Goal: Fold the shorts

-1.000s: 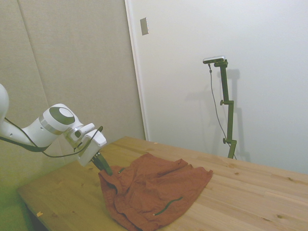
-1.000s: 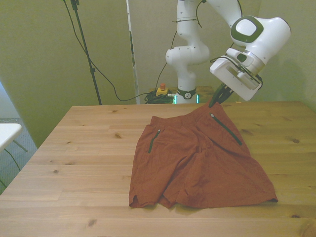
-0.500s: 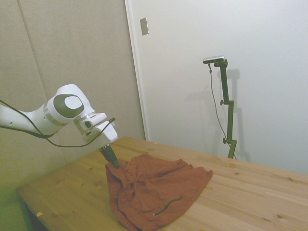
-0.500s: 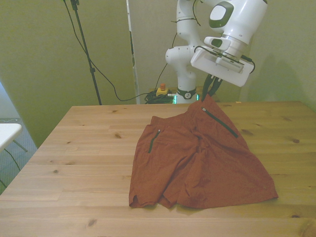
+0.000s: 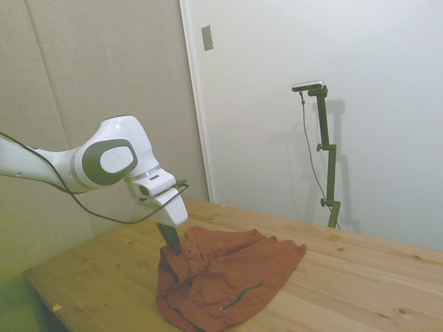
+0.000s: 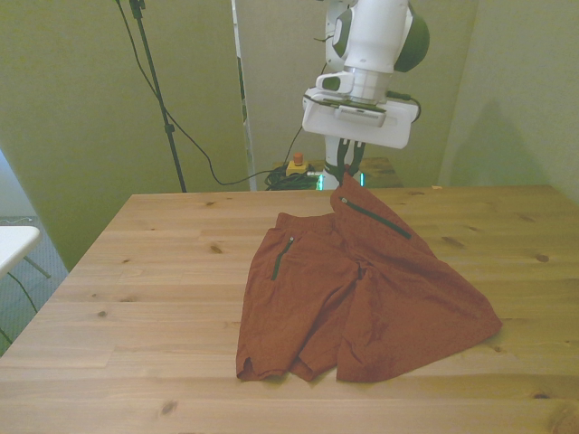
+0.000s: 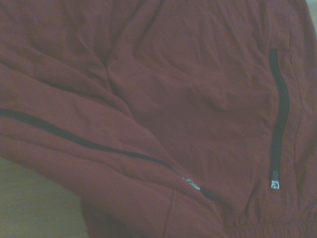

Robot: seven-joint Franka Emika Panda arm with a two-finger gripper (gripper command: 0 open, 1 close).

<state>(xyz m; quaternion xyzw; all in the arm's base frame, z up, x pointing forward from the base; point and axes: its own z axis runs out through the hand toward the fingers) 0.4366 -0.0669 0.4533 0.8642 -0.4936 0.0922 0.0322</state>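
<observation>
A: Starting at the near edge of the wooden table (image 6: pixel 136 298), what lies closest?

B: The leg hems of the shorts (image 6: pixel 362 298), flat on the wood. One leg spreads toward the front view's right; the other lies toward the middle.

A: And further back?

B: A waist corner is raised off the table. The gripper (image 6: pixel 348 172) has pinched it, fingers closed tight on the cloth beside the dark zip stripe (image 6: pixel 375 217). That raised corner hangs above the middle of the waistband, tilted toward the front view's left.

A: So which step is this?

B: I judge it mid-fold: one side carried across over the other. A second zip (image 6: pixel 282 258) marks the half lying flat.

A: What does the next move call for?

B: Probably carrying the corner on across, low enough that the cloth lays over evenly, then letting go above the flat half's outer edge.
</observation>
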